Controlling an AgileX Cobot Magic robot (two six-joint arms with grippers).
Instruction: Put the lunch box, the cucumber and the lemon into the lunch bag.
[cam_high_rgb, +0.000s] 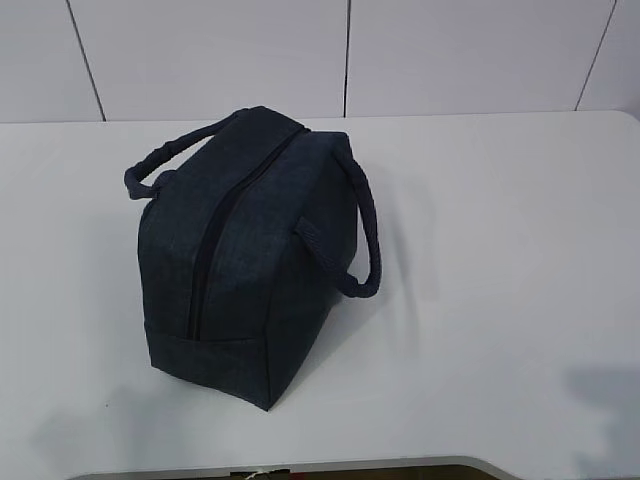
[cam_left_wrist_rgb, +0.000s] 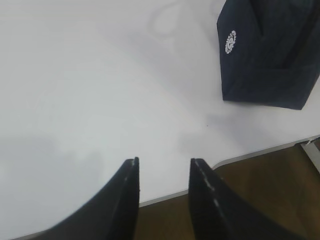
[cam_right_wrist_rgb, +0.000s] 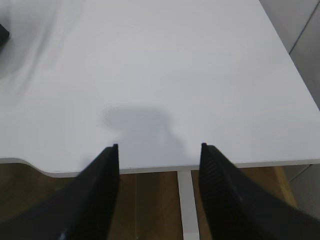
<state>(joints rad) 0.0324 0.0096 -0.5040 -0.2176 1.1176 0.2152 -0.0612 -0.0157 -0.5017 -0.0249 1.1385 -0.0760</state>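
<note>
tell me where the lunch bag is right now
The lunch bag stands zipped shut left of centre on the white table in the exterior view; its logo corner shows at the left wrist view's upper right.

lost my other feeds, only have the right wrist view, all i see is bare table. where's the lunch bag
Observer: The lunch bag stands left of centre on the white table, zipper shut.
Operator: lunch box, cucumber, lemon anywhere?
Observer: No view shows them; the exterior view has only the bag on the table.
Operator: left gripper holding anything?
Observer: No. The left gripper is open and empty over the table's near edge, with the bag's white logo ahead to its right.
</note>
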